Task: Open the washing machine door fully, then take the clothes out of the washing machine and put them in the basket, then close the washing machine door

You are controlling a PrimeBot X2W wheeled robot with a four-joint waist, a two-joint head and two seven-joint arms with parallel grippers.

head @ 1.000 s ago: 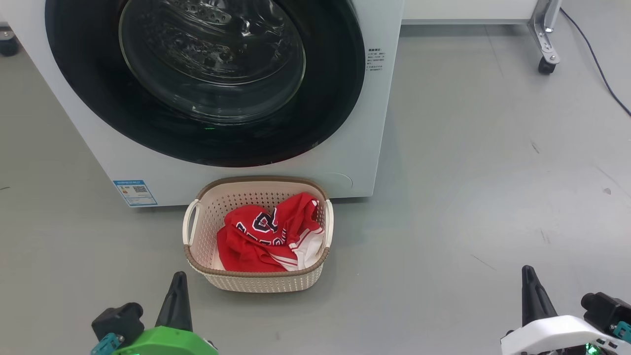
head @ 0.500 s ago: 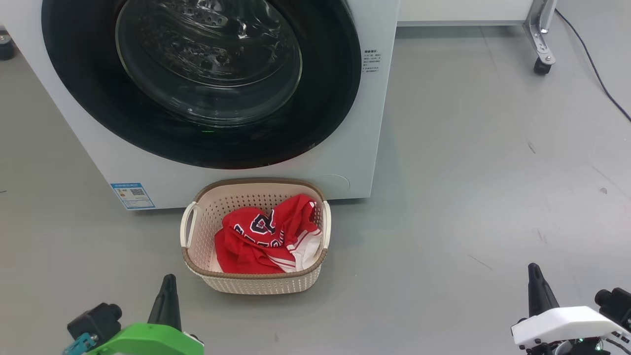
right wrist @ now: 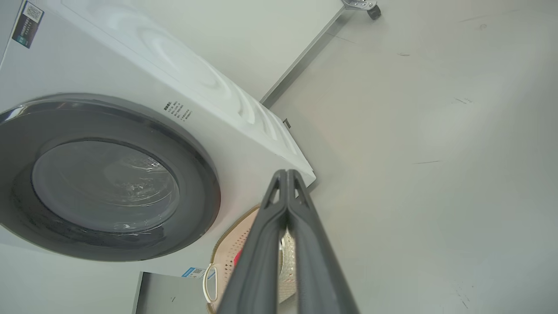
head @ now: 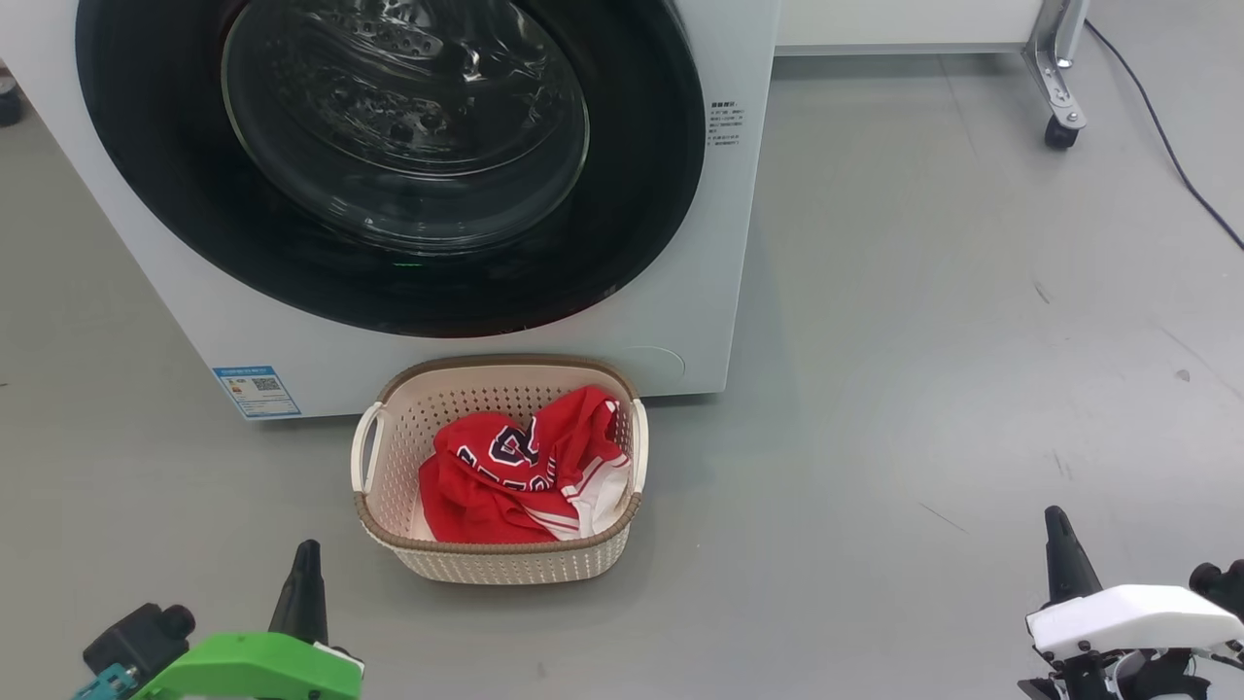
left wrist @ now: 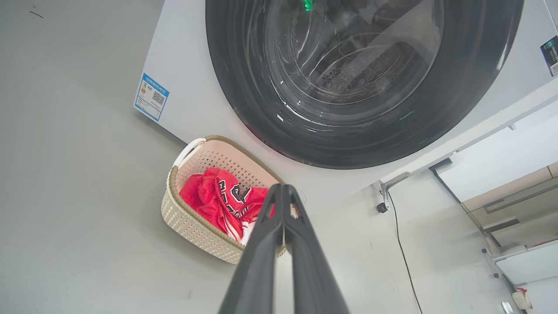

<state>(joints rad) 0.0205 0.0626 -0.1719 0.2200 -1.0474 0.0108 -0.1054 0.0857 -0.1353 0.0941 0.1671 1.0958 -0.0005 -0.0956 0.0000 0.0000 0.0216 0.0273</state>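
The left gripper (head: 307, 562) hangs low at the near left over the floor (head: 923, 389). Its two dark fingers are pressed together and hold nothing. The right gripper (head: 1057, 525) hangs at the near right, also pressed together and empty, well apart from the left one. Between them and a little farther off, the basket (head: 496, 566) stands on the floor, nearer the left gripper. The red clothes (head: 486, 491) lie bunched inside it, toward its right side, with navy lettering and white striped trim showing. Just behind the basket stands the washer (head: 705, 321), a blue label (head: 256, 390) at its lower left corner. Its door (head: 637, 224) sits shut against the front, and the steel drum shows through the glass. A castered leg (head: 1057, 117) and a dark cable (head: 1166, 146) lie off to the far right.
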